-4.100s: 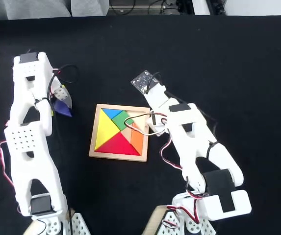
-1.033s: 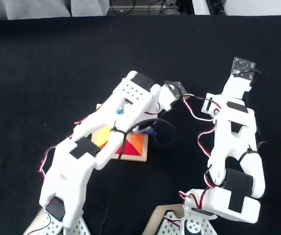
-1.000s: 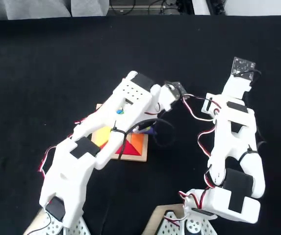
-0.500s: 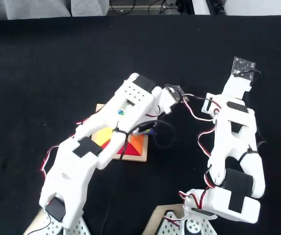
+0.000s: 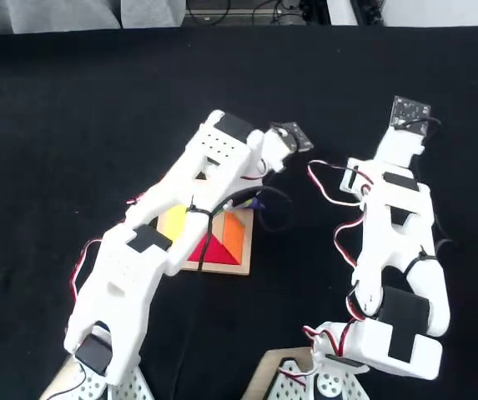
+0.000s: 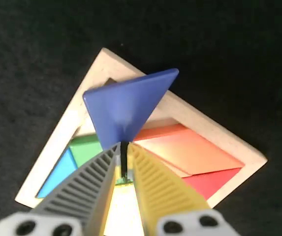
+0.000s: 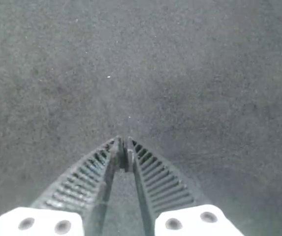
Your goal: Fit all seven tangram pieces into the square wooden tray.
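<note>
A blue triangle (image 6: 128, 105) stands on edge, pinched by one corner in the tip of the left claw (image 6: 123, 147), over the square wooden tray (image 6: 67, 130). From the left wrist view it overlaps a corner of the tray where bare wood shows, though whether it touches the wood cannot be told. Around that gap lie an orange piece (image 6: 190, 152), a red piece (image 6: 212, 179), a green piece (image 6: 86, 147) and a light blue piece (image 6: 57, 174), all flat inside the rim. A yellow piece (image 6: 123, 216) shows between the claw's fingers.

From the high view the left arm (image 5: 180, 208) stretches across the tray and covers most of it, leaving yellow, red and orange at the near side. The right arm (image 5: 393, 225) stands well apart from the tray on the black table (image 5: 72, 108). Its wrist view shows the right claw (image 7: 123, 147) pressed closed on nothing above bare black cloth.
</note>
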### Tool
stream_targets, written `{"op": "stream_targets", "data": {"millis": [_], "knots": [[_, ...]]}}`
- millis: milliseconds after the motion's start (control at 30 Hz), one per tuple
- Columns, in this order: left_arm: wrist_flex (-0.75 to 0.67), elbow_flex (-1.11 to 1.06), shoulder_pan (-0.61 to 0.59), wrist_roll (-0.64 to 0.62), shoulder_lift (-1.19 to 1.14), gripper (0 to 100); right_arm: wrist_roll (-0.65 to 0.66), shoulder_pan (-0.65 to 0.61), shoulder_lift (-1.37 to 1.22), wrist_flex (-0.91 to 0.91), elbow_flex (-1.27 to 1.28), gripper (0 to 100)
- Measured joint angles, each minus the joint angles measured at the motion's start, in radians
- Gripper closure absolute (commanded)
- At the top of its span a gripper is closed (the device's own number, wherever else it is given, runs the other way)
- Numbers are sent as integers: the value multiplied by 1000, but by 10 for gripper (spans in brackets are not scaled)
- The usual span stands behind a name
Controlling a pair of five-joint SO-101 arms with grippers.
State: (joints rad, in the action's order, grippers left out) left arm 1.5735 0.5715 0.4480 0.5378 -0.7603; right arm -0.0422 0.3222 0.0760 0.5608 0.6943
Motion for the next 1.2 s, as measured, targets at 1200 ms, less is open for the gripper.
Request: {"op": "stream_targets", "data": {"millis": [1200], "knots": [[-166,-669,-651,-311,919,971,287,-575,77,201,-17,988]]}}
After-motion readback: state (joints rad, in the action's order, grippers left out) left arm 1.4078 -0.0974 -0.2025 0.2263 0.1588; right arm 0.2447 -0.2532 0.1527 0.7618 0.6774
